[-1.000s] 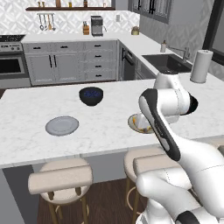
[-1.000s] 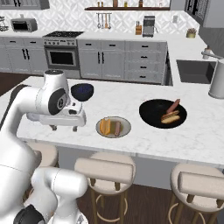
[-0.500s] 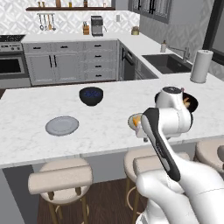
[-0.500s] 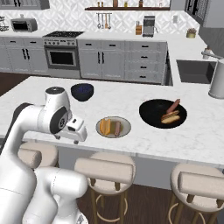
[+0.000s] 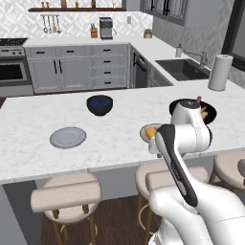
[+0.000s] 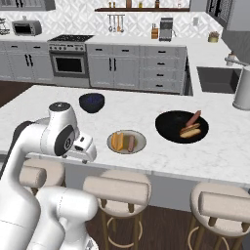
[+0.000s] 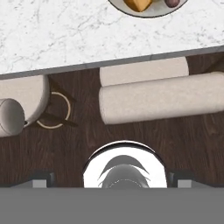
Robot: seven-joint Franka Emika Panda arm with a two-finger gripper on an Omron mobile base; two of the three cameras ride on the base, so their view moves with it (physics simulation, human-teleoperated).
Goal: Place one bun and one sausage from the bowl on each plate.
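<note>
You cannot tell whether the fingers are parted or pressed together: the hand [image 6: 80, 149] sits at the near edge of the counter [image 6: 146, 122] in the right base view, with its tips hidden. In the hand view the camera looks down past the counter edge onto a bar stool [image 7: 157, 94] and the dark wood floor [image 7: 65, 144]. Nothing can be seen held at the hand.

Your pale-rimmed plate [image 6: 139, 145] lies on the counter just to the right of the hand in the right base view, apart from it. On it rest one bun [image 6: 117, 141] and one sausage [image 6: 131, 143], side by side. The top edge of the hand view catches that same plate with a bit of the bun [image 7: 137, 4] on it.

Further right, the black bowl [image 6: 168, 124] holds another bun [image 6: 189, 132] and another sausage [image 6: 193, 117], well apart from the hand.

The grey plate [image 5: 68, 137] sits bare on the counter in the left base view, well away on the far side of the arm from the bowl. The small dark blue bowl [image 5: 99, 105] stands beyond it, nearer the middle of the counter. A paper towel roll [image 5: 219, 72] stands by the sink [image 5: 182, 68].
</note>
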